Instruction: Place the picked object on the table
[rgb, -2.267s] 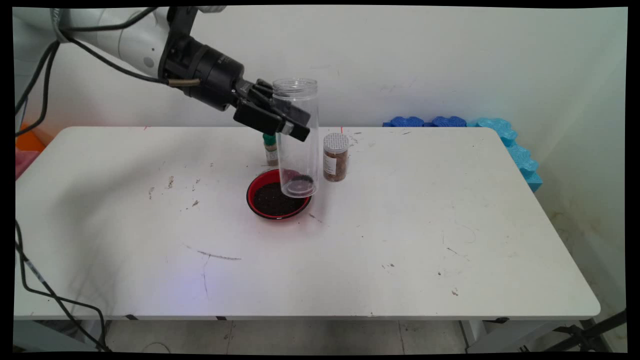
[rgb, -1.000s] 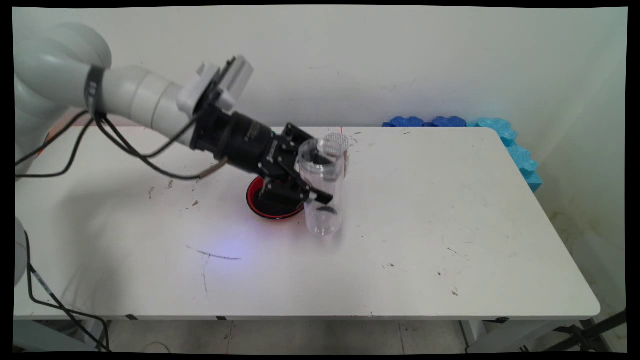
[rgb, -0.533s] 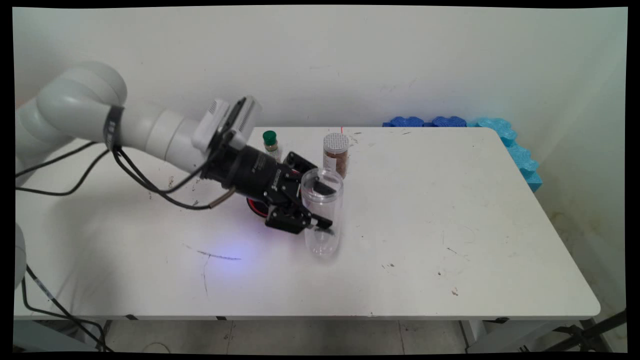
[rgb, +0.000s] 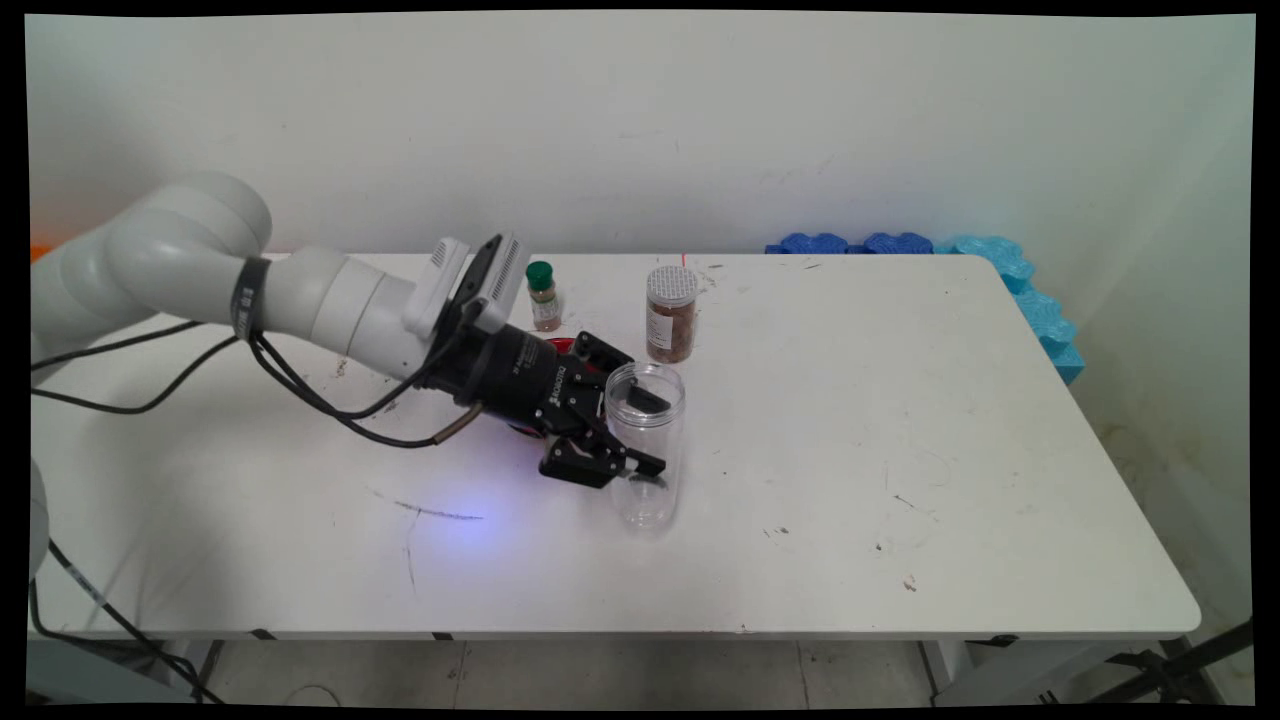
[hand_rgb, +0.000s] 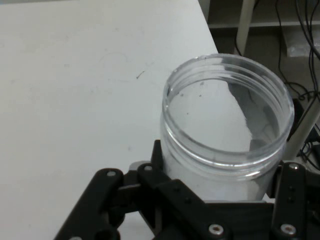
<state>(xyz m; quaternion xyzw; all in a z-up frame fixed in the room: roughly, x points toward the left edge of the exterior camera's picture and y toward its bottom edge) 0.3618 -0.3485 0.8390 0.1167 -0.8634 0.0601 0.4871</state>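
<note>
The tool (rgb: 640, 430) is closed on a clear jar (rgb: 645, 445), one finger (rgb: 640, 463) across the near side of its wall and the other seen through the plastic on the far side. The jar stands upright with its open mouth up and its base at or just above the worktop (rgb: 900, 450); contact cannot be made out. In the hand view the jar (hand_rgb: 225, 130) fills the space between the black linkage arms, its threaded rim wide open and its inside almost empty but for a few dark specks on the wall. Just behind the tool's body, a red bowl (rgb: 560, 346) is mostly hidden by the arm; only a sliver of its rim shows. Farther back stand a small bottle (rgb: 543, 297) with a green cap and, to its right, a spice jar (rgb: 671, 313) with a perforated lid and brown contents; both are apart from the clear jar. Blue foam pieces (rgb: 940, 250) lie off the worktop's far right corner against the wall. The worktop to the jar's right and front is bare apart from scuff marks.
</note>
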